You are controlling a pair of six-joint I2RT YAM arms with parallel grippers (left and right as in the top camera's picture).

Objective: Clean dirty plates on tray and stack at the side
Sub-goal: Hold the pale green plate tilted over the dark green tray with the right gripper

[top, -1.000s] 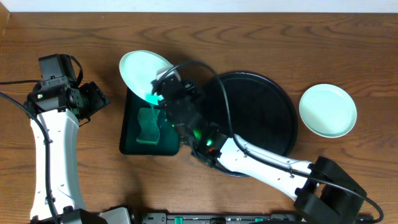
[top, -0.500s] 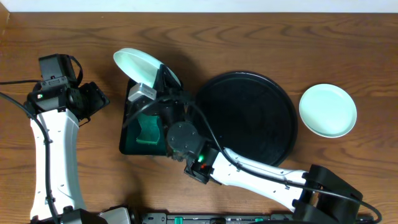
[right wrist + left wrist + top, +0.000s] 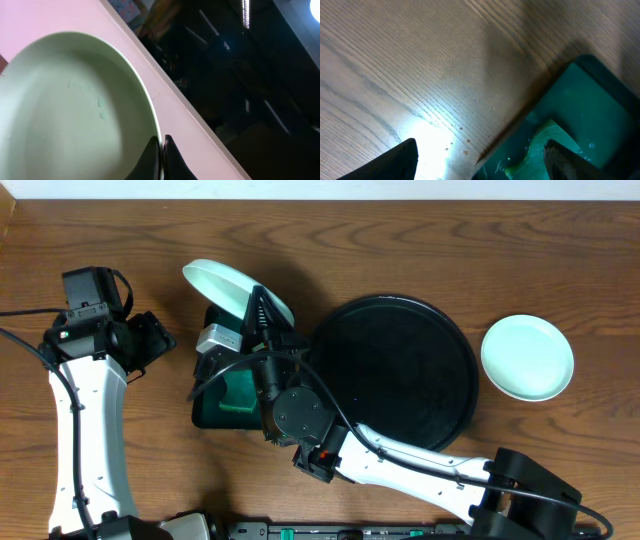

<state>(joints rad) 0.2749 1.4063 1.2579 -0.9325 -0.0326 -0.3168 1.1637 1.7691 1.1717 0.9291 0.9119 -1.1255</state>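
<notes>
**Desk:** What does the right pincer have?

**Me:** I have it closed on the rim of a plate, with only the plate's edge between the two fingers. The plate is pale green inside with a few small specks. It hangs tilted in the air over the far end of the green tray, just left of the black tray.

**Desk:** Has anything changed from a second ago?

**Me:** Yes. A second ago the plate lay flatter, face up, with a green smear at its lower edge. Now I see it tipped further onto its edge, and my wrist has swung left, covering more of the green tray. Since half a second ago it has barely shifted.

**Desk:** And below it?

**Me:** A sponge lies in the green tray.

**Desk:** What about the left side?

**Me:** The left pincer is spread wide and holds nothing. It hovers over the worktop beside the green tray's corner, where it was before.

**Desk:** Any other plates?

**Me:** A second plate sits flat on the worktop right of the black tray, and it hasn't moved.
</notes>
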